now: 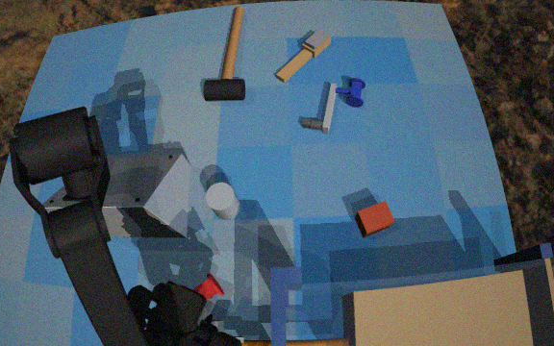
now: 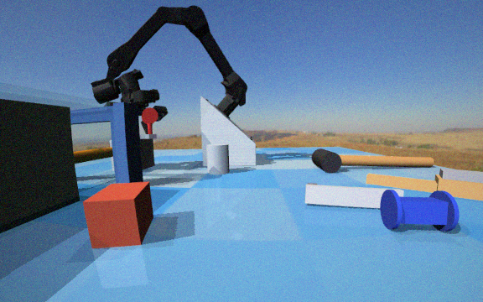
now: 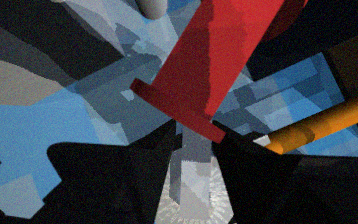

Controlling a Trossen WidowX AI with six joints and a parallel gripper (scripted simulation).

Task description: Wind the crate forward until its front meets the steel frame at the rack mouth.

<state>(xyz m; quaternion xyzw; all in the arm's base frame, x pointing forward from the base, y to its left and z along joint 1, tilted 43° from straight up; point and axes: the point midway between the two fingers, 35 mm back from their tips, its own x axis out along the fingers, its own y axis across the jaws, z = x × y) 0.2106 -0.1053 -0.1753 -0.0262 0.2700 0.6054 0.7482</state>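
The red-knobbed crank handle (image 1: 210, 287) (image 2: 149, 115) (image 3: 196, 185) stands at the dark winch (image 2: 147, 154); its key end is hidden. My gripper (image 3: 193, 123) is parted around the handle's grey part, just below the red knob, with a thin gap showing at the left finger. The tan-topped crate (image 1: 440, 308) (image 2: 23, 168) sits flat inside the clear guard. Its front stands a gap back from the blue steel frame (image 1: 278, 308) (image 2: 125, 143). An orange strap or bar (image 1: 301, 342) (image 2: 92, 155) (image 3: 325, 122) runs between winch and crate side.
A blue-knobbed crank (image 1: 329, 108) (image 2: 419, 210), a mallet (image 1: 224, 89) (image 2: 326, 160) and a wooden-handled tool (image 1: 296, 64) (image 2: 468, 186) lie at the far side. A red-orange block (image 1: 375, 218) (image 2: 113, 220) lies near the guard. A white cylinder (image 1: 221, 199) (image 2: 218, 159) stands by the grey wedge (image 1: 171, 192) (image 2: 229, 143).
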